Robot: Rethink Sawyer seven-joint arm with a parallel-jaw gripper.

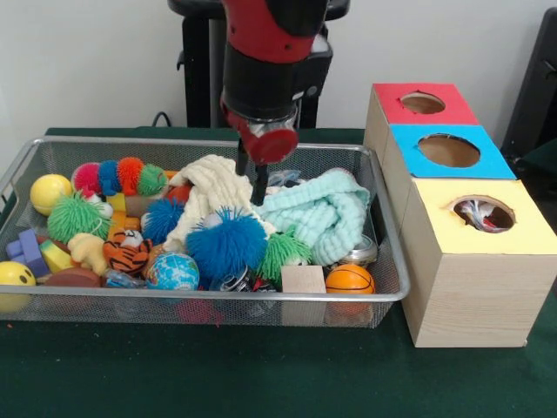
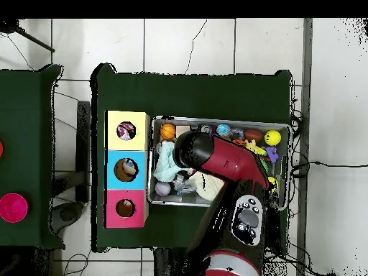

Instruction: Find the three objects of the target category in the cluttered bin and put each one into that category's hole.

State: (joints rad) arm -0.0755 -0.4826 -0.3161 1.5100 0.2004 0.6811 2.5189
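Toys fill the wire bin (image 1: 383,294) edge to edge. Nearest the camera, along its front wall, lie a yellow smiley ball (image 1: 15,277), a globe ball (image 1: 172,271), a plain wooden block (image 1: 303,279) and a small basketball (image 1: 350,279) at about 5 o'clock in the bin. Just behind them sit a tiger toy (image 1: 127,251), a blue spiky ball (image 1: 226,243) and a green spiky ball (image 1: 283,250). Mid-bin, a cream knitted cloth (image 1: 209,193) and a mint knitted cloth (image 1: 320,212) lie touching. At 10 o'clock rest a yellow ball (image 1: 50,192) and a bright segmented caterpillar (image 1: 118,178).

The gripper (image 1: 251,179) hangs over the seam between the two cloths, its two dark fingers (image 1: 259,185) wide open and pointing down; they pinch no fabric.

At 3 o'clock, beside the bin, stands the sorting box (image 1: 461,296), its yellow hole (image 1: 483,212) nearest, the blue hole (image 1: 449,150) next, the red hole (image 1: 422,103) farthest.
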